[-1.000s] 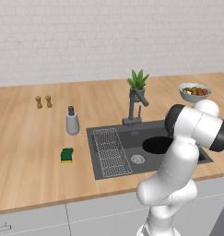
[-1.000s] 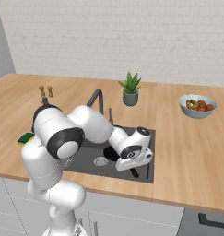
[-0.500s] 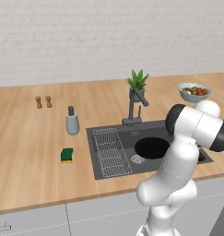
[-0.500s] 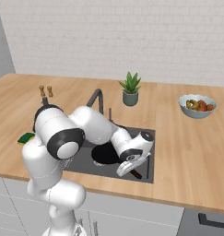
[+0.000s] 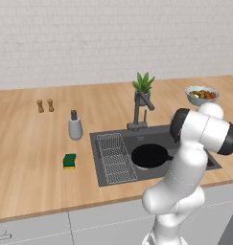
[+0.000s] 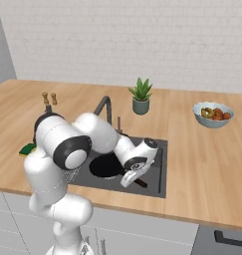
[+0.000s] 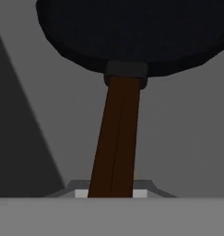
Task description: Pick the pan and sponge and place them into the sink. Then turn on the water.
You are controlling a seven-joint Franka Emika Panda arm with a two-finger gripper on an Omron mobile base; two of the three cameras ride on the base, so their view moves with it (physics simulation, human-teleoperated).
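The black pan (image 5: 149, 155) lies low inside the dark grey sink (image 5: 156, 134), right of its wire rack (image 5: 115, 155). From the right base, the pan (image 6: 105, 167) shows beside my wrist, and my gripper (image 6: 130, 180) reaches down into the sink (image 6: 160, 164). It is shut on the pan's brown handle (image 7: 115, 138), which runs up to the pan (image 7: 132, 32) in the hand view. The green and yellow sponge (image 5: 69, 161) rests on the counter left of the sink, well away from the gripper. The same sponge (image 6: 28, 149) peeks out behind my arm.
A tall dark faucet (image 5: 139, 112) stands behind the basin, with a potted plant (image 5: 143, 86) just beyond. A bowl of orange food (image 5: 202, 94) sits at the back right. A soap dispenser (image 5: 75, 126) and two small shakers (image 5: 45, 105) stand on the counter left.
My gripper has carried the pan a little left and lower into the sink. The sponge has not moved.
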